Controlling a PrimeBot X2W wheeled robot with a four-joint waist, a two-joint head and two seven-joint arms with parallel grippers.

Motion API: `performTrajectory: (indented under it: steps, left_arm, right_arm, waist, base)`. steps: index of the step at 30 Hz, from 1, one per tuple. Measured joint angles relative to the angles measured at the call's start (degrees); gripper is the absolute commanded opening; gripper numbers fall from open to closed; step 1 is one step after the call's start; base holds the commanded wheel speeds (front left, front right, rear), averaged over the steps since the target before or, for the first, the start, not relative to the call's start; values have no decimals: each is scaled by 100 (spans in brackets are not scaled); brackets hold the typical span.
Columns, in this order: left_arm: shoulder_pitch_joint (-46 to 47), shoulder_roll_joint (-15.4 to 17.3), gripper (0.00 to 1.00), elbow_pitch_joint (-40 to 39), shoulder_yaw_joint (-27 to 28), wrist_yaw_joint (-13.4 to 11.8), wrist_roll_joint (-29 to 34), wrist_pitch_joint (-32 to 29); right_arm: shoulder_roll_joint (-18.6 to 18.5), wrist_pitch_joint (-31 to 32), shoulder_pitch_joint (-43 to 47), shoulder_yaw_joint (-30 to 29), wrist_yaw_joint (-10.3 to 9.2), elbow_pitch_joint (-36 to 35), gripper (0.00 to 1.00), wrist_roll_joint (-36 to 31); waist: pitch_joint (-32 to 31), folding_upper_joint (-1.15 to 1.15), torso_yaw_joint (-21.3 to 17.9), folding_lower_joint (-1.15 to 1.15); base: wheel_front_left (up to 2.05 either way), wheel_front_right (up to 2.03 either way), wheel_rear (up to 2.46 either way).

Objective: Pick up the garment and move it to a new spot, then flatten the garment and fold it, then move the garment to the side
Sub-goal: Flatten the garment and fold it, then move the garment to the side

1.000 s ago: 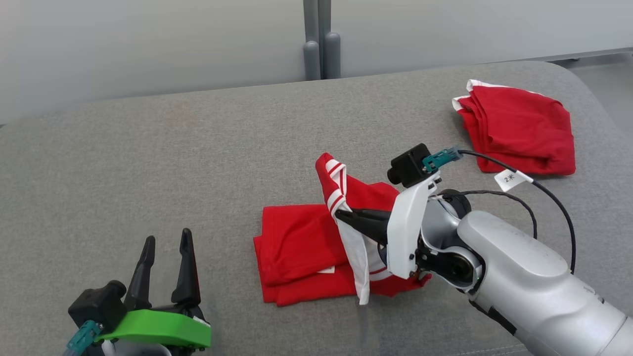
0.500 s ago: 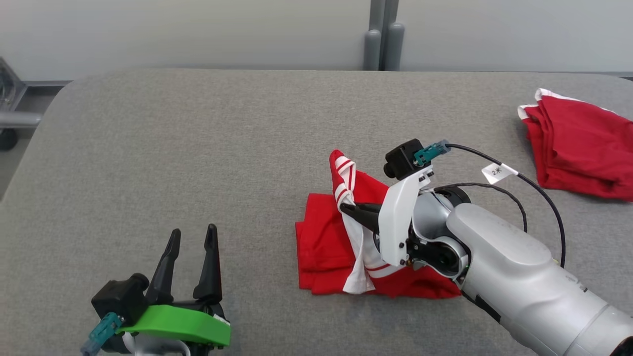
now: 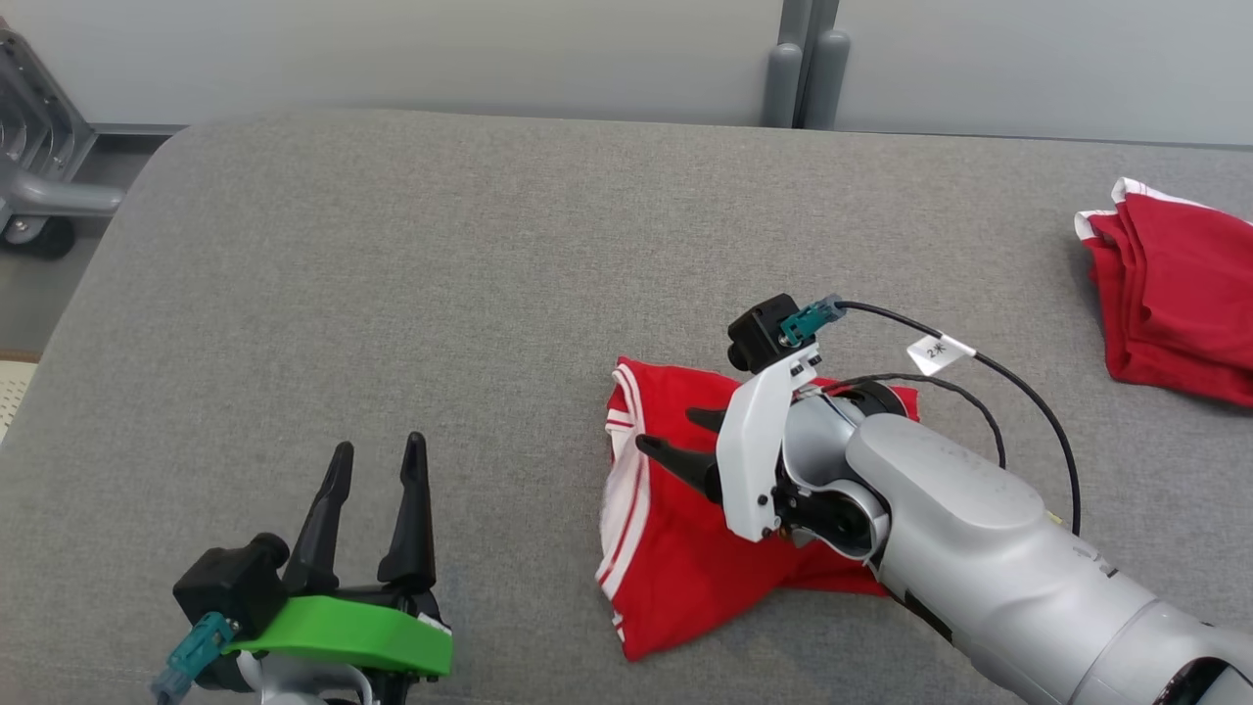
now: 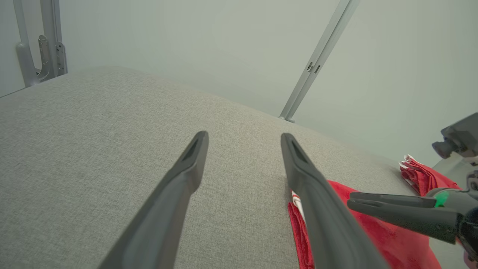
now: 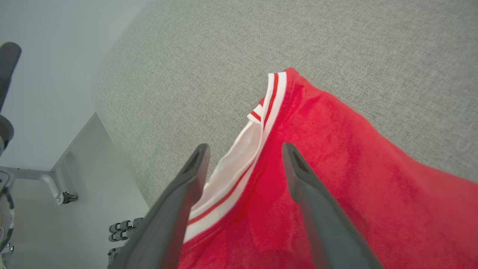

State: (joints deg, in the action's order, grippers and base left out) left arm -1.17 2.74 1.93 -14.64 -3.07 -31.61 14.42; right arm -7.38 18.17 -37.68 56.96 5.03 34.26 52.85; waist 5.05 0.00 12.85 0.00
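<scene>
Most looks done: garment (image 3: 666,568) lies folded mid-frame under the wide, empty right gripper (image 3: 666,429); left gripper (image 3: 380,444) sits wide, lower left. Moving it aside remains.

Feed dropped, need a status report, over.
Left hand open, idle. Right hand open over red garment, nothing gripped. Second red garment far right, apart.

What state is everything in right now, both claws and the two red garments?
garment: lying roughly folded on the grey surface, white-striped edge toward the robot's left, in neither claw.
second garment: folded, lying apart at the far right.
left claw: open, empty, over bare surface.
right claw: open, gripping nothing, poised over the garment.
</scene>
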Motion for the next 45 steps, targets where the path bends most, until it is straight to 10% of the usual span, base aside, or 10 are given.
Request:
performTrajectory:
  steps: [11,27,45]
  left_arm:
    - [-8,-1,100,-37,185,-55,2,0]
    - [-219,-1,100,-102,312,-76,62,0]
    - [-179,-1,100,-170,36,-70,176,0]
  right_arm:
    - [-53,-383,-342,-201,149,-200,100,11]
    - [-1248,-1017,462,-949,151,-22,100,557]
    - [-1144,-1129,1030,-1001,202,9,100,1137]
  waist:
    - [-85,0,-268,0]
    - [-254,0,-899,0]
    - [230,0,-839,0]
  base:
    - [0,0,0]
    - [0,0,0]
    - [0,0,0]
